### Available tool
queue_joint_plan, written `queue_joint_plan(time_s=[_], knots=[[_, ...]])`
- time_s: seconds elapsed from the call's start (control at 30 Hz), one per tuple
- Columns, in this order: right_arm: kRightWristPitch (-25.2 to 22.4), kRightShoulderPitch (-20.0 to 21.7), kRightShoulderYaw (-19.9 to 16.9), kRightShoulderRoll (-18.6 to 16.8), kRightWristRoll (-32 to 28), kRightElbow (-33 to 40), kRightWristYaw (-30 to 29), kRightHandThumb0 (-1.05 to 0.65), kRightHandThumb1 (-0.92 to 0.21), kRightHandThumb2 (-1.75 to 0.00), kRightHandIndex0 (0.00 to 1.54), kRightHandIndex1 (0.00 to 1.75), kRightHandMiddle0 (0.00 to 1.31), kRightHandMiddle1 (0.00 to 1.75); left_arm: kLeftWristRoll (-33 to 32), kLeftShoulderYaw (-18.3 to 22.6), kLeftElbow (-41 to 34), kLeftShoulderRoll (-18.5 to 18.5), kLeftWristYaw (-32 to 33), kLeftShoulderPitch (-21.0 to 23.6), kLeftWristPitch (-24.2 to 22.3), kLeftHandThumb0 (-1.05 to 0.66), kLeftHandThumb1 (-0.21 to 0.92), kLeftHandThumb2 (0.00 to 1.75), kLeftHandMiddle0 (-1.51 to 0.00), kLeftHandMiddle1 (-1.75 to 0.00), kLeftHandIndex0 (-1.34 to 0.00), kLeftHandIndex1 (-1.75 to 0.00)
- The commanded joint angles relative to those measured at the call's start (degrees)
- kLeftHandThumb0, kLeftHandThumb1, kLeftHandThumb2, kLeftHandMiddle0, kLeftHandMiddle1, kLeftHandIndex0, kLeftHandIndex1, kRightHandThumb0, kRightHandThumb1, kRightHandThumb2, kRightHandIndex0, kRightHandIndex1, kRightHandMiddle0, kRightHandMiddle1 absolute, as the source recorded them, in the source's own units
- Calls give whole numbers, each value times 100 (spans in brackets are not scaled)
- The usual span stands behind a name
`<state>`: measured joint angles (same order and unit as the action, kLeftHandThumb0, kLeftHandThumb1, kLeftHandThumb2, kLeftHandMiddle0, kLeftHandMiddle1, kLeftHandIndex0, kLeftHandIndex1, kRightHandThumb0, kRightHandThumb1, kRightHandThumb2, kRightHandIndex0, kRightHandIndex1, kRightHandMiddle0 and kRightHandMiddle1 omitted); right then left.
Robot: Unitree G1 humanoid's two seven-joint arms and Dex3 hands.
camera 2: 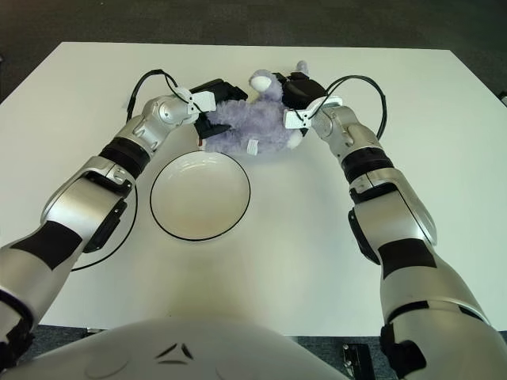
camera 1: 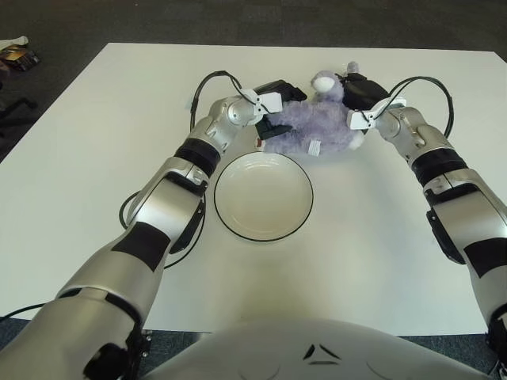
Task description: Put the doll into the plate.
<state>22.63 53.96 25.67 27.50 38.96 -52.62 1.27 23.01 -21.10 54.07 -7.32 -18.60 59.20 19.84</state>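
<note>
A purple plush doll with a white face lies on the white table, just beyond the far rim of a white plate with a dark edge. The plate holds nothing. My left hand presses against the doll's left side, its black fingers curled around the plush. My right hand is against the doll's right side by its head, fingers still open but closing. The doll is between both hands, also in the right eye view.
Black cables loop from both forearms over the table. The table's far edge runs just behind the hands. A small object lies on the dark floor at the far left.
</note>
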Motion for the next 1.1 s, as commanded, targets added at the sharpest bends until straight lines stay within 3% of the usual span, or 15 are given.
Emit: queue_joint_plan(time_s=[0.0, 0.17, 0.27, 0.37, 0.5, 0.67, 1.07], knots=[[-104, -139, 6, -55, 36, 163, -71, 14, -7, -146, 3, 111, 4, 137, -3, 8, 46, 48, 56, 41, 109, 61, 2, 167, -86, -175, -109, -175], [-233, -237, -6, -44, 39, 348, -114, 21, -7, -152, 15, 141, 18, 159, 3, 4, 110, 21, 86, 47, 267, 61, 2, 168, -87, -175, -110, -175], [-245, -310, -73, -50, -66, 430, -88, 23, -7, -154, 25, 156, 35, 170, 58, -25, 135, -9, 160, 50, 388, 62, 1, 169, -87, -175, -110, -175], [-128, -378, -194, -76, -231, 444, -129, 8, -12, -147, 54, 152, 58, 173, 200, -111, 155, -59, 256, 75, 471, 62, 1, 169, -87, -175, -110, -175], [113, -413, -302, -70, -369, 321, -272, 2, 0, -158, 79, 146, 75, 174, 299, -164, 201, -80, 286, 112, 457, 61, 2, 168, -87, -175, -110, -175], [367, -364, -439, -116, -544, -20, -413, 1, 11, -172, 92, 152, 79, 175, 344, -176, 232, -66, 294, 141, 321, 60, 4, 165, -84, -175, -111, -175], [341, -344, -666, -267, -796, -302, -528, 0, 12, -174, 97, 156, 74, 175, 332, -130, 167, -58, 369, 111, 104, 61, 4, 166, -85, -175, -112, -175]])
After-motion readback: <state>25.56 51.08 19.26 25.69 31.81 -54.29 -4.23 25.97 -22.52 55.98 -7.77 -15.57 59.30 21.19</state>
